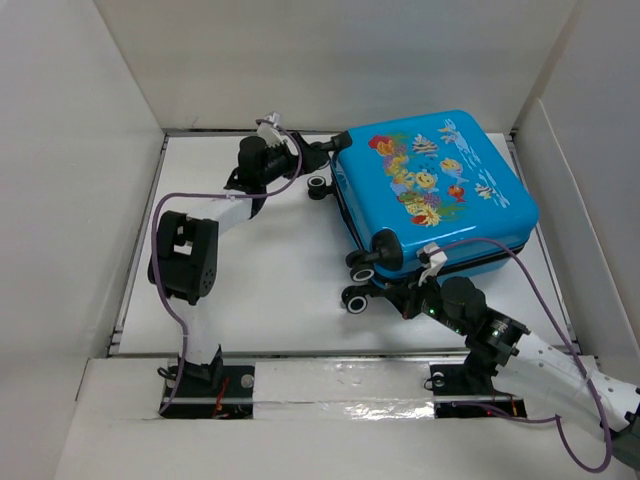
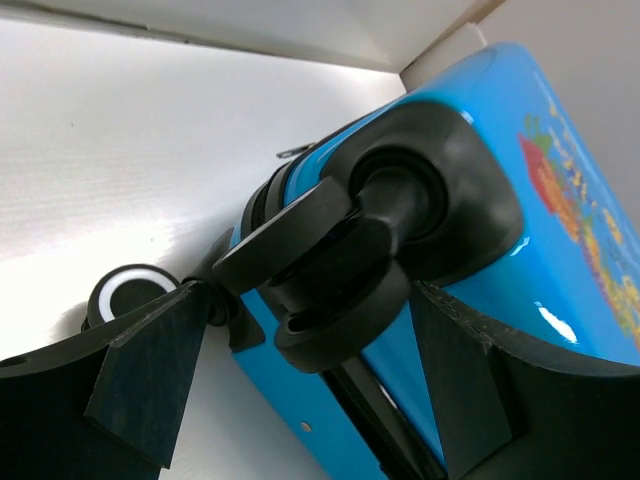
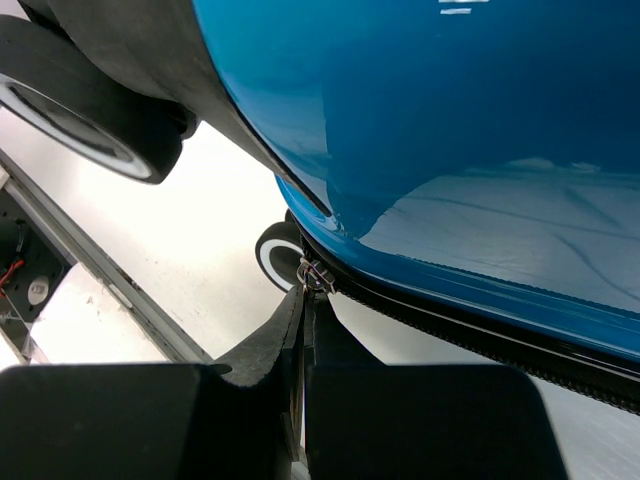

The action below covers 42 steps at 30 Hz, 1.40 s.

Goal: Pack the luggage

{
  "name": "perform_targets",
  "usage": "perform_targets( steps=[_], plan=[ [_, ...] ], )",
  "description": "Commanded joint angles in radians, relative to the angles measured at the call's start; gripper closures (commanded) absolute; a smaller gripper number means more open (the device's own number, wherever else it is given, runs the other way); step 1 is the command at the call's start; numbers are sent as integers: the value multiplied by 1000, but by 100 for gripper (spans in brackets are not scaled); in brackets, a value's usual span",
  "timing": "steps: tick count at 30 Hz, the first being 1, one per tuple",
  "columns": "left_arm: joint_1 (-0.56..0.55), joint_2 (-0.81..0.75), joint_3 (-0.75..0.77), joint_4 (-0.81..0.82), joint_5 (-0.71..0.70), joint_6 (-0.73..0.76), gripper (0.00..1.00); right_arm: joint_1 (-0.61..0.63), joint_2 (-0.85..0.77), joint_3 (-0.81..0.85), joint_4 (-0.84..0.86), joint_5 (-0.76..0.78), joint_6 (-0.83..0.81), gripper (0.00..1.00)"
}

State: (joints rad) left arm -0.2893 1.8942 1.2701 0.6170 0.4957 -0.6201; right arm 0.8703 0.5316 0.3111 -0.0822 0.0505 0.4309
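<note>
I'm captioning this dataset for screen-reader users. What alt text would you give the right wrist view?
The shut right gripper pinches a small metal zipper pull on the black zipper seam of the bright blue luggage filling the upper frame. Two black wheels with white rings show at left, over a white table.

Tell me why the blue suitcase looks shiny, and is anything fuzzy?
Top view: sharp, even light, glints on the luggage. Left wrist view: white glare streaks on its shell, the left fingers dark and soft. Right wrist view: pale reflections underneath, right fingers at the zipper pull blurred black.
</note>
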Motion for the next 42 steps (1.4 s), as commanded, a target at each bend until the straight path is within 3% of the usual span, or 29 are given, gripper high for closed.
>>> perform_targets(
  steps=[1,18,21,24,25,27,28,29,32,36,42],
  plan=[
    [-5,-1,18,55,44,2,22,9,-12,36,136,-74,5,100],
    [-33,95,86,191,63,-138,22,9,7,25,157,-84,8,100],
    [-42,108,94,213,61,-156,28,9,10,25,159,-84,9,100],
    [-42,115,91,248,64,-185,47,9,11,23,157,-78,12,100],
    [-42,115,84,260,64,-191,62,9,11,23,154,-68,14,100],
    [-42,100,66,276,50,-196,80,9,1,25,137,-58,17,100],
    [-42,92,58,276,31,-191,97,9,-2,25,133,-55,17,100],
    [-42,83,49,279,21,-188,100,0,-8,25,124,-55,17,100],
    [-42,13,-37,317,-32,-167,100,-14,-31,23,121,-28,16,100],
    [-33,-174,-284,435,-120,-173,100,-79,-30,43,117,-43,-12,100],
    [-45,-430,-601,515,-207,-176,100,-272,86,157,157,-176,-110,100]
  ],
)
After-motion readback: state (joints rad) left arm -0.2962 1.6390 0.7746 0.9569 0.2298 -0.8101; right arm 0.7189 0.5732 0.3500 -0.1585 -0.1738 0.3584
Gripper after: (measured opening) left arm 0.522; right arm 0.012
